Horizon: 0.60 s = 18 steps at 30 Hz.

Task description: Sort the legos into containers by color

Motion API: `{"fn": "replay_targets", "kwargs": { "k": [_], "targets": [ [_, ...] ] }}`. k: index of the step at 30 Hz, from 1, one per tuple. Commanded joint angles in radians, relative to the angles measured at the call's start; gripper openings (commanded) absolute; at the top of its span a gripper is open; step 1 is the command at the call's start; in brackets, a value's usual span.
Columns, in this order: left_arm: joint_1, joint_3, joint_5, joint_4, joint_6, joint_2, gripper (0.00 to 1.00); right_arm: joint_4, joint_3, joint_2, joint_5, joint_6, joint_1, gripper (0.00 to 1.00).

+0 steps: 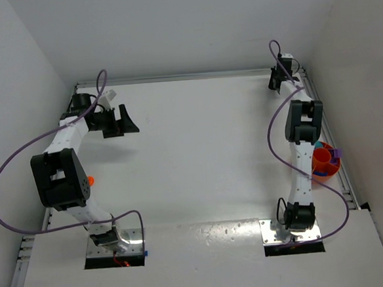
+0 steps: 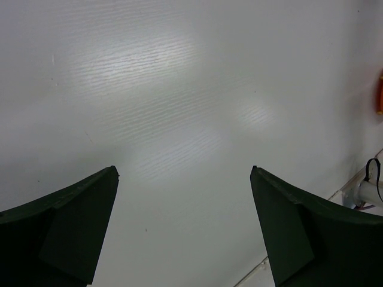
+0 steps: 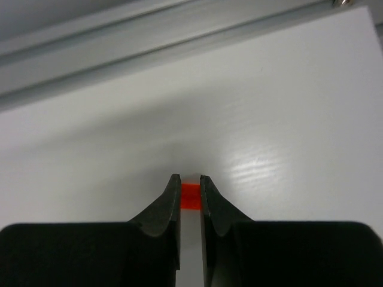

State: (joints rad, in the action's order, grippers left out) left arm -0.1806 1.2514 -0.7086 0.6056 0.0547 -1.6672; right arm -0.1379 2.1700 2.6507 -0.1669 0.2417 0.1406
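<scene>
My right gripper (image 3: 190, 180) is shut on a small orange brick (image 3: 190, 196), low over the white table by the far rail; in the top view it (image 1: 278, 79) is at the back right corner. The orange bowl (image 1: 329, 171) sits at the right edge, partly hidden behind the right arm, with a purple brick (image 1: 337, 153) at its rim. My left gripper (image 2: 184, 173) is open and empty over bare table; in the top view it (image 1: 123, 119) is at the back left. A small orange piece (image 1: 90, 180) shows beside the left arm.
A metal rail (image 3: 149, 36) runs along the table's far edge just beyond my right gripper. White walls close in the left, back and right sides. An orange sliver (image 2: 379, 92) shows at the right edge of the left wrist view.
</scene>
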Motion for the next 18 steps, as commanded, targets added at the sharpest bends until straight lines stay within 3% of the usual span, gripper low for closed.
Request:
{"fn": "replay_targets", "kwargs": {
  "k": [1, 12, 18],
  "targets": [
    [-0.011, 0.026, -0.028, 0.0, -0.024, 0.011, 0.98, -0.123, -0.032, -0.071, 0.11, -0.012, -0.013, 0.0],
    [-0.011, 0.008, -0.028, 0.0, -0.024, 0.083, 0.98, -0.203, -0.292, -0.397, 0.265, -0.039, -0.045, 0.0],
    [-0.011, -0.01, -0.028, 0.0, -0.042, 0.115, 0.98, -0.368, -0.363, -0.563, 0.354, -0.156, -0.033, 0.0]
  ]
}}
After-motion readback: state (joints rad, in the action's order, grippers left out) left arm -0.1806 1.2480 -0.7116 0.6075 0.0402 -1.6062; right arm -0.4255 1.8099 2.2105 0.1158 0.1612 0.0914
